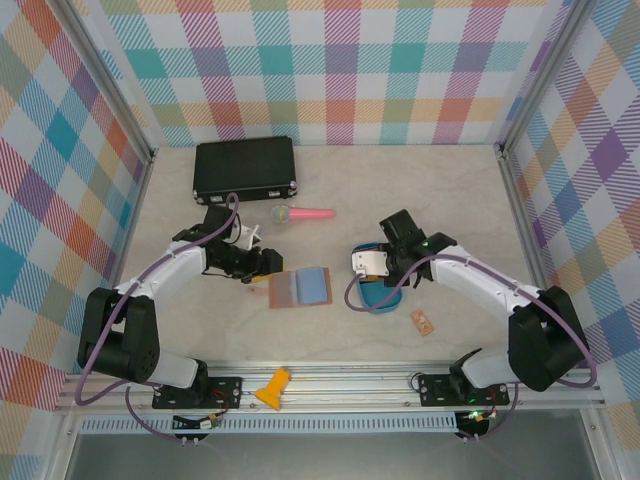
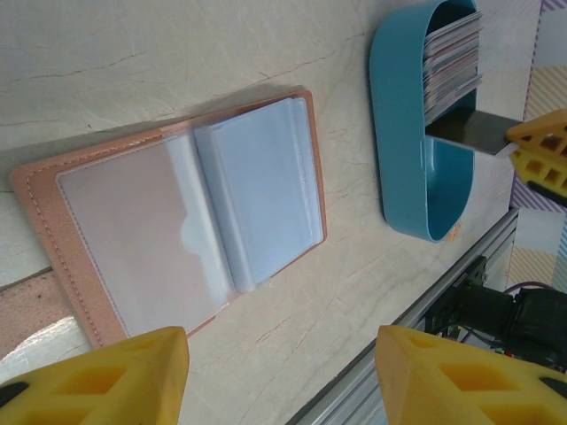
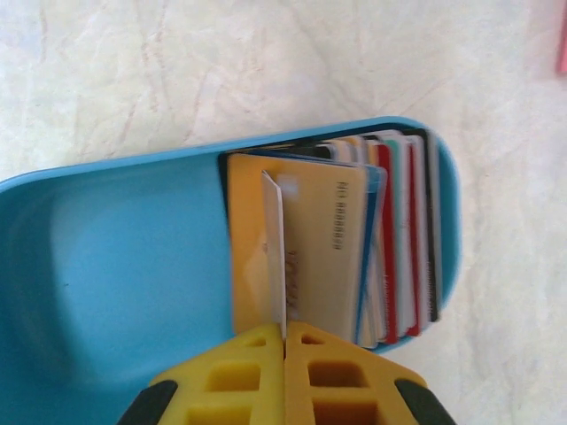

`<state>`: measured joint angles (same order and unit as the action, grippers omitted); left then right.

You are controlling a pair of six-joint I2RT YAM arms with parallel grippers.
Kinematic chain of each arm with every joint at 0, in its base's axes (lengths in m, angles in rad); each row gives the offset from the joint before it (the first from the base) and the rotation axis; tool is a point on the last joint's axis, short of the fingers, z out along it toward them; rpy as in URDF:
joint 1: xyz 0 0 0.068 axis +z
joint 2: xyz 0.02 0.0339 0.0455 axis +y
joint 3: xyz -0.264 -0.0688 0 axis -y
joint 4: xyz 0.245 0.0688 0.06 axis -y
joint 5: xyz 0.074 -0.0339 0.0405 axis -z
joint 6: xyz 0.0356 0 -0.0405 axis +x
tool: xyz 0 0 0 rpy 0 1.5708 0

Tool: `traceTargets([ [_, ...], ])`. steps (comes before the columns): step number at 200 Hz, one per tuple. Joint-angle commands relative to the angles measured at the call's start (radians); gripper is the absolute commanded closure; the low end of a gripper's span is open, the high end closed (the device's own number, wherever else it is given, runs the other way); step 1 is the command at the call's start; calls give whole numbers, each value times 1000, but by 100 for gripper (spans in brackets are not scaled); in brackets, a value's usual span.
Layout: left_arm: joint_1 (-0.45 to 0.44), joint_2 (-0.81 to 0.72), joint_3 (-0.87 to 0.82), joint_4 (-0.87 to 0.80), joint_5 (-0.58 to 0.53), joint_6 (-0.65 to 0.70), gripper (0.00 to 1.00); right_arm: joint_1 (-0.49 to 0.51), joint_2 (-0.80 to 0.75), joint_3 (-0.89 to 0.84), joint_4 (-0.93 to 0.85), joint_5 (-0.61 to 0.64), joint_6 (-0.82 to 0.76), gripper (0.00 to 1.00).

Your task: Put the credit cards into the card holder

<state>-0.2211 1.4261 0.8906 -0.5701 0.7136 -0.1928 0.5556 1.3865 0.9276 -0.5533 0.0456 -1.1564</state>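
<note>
The card holder (image 1: 300, 288) lies open and flat mid-table, pinkish-brown with clear sleeves (image 2: 177, 221). My left gripper (image 1: 265, 262) hovers just left of it, open and empty (image 2: 283, 354). Several credit cards (image 3: 390, 230) stand on edge at one end of a blue oval tray (image 3: 115, 257). My right gripper (image 3: 285, 332) is over the tray (image 1: 378, 292), shut on one thin credit card (image 3: 273, 239) seen edge-on in front of a tan card. In the left wrist view that held card (image 2: 469, 133) looks dark and sticks out over the tray (image 2: 403, 133).
A large black case (image 1: 245, 168) sits at the back left. A pink object (image 1: 305, 213) lies behind the card holder. A small orange tag (image 1: 422, 321) is right of the tray, and a yellow piece (image 1: 273, 388) rests on the front rail.
</note>
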Motion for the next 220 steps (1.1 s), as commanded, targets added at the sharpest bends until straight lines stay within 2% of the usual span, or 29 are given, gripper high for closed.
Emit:
traceTargets([
  [1, -4, 10, 14, 5, 3, 18, 42, -22, 17, 47, -37, -45, 11, 95],
  [88, -4, 19, 15, 9, 7, 16, 42, -46, 34, 88, -153, -175, 45, 95],
  [158, -4, 26, 15, 11, 14, 13, 42, -46, 3, 69, -184, -177, 76, 95],
  [220, -4, 24, 13, 13, 14, 12, 42, -45, 9, 68, -178, -161, 86, 88],
])
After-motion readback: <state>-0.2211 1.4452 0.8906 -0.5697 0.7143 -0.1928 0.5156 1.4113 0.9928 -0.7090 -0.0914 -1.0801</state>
